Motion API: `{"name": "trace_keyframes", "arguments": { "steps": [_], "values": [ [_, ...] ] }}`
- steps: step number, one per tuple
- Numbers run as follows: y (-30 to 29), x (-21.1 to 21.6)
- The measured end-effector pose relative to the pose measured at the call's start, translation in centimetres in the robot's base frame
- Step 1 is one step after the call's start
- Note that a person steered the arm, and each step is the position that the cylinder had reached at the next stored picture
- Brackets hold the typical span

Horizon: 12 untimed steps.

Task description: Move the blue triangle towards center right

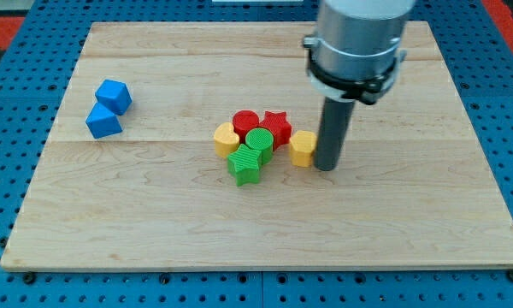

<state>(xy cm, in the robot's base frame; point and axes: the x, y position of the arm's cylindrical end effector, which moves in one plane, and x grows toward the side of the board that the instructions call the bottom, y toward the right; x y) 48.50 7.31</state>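
Landmark: the green cylinder [260, 141], mid-board [154, 222].
Red cylinder [244, 121]: touching, toward the view's top-left.
Red star [277, 127]: touching, top-right.
Green star [245, 164]: touching, bottom-left.
Yellow heart [226, 139]: just left.
Yellow block [303, 147]: right.
My tip [327, 167]: further right, beside that block.
Blue triangle [103, 121], blue cube [114, 94]: far left, cube toward the view's top.

Cut off by the far edge: the arm's grey housing [359, 43], upper part unseen. Partly hidden behind the green cylinder [259, 141]: the red cylinder [244, 121] and red star [277, 125]. Overlapped at its right side: the yellow block [303, 147], exact shape unclear. Bench [154, 222] near corners in view.
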Motion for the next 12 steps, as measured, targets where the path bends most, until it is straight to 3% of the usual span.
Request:
{"name": "trace_keyframes", "arguments": {
  "steps": [1,2,3,4,5,6,7,8,9,10,11,12],
  "values": [
    [0.0,0.5],
    [-0.8,5.4],
    [-10.3,6.8],
    [-26.1,6.0],
    [-35.2,0.6],
    [-31.0,-7.4],
    [-23.7,-7.5],
    [-19.8,-6.9],
    [-18.1,-10.2],
    [-11.4,-10.3],
    [-11.3,-11.3],
    [-16.5,-12.3]
  ]
}}
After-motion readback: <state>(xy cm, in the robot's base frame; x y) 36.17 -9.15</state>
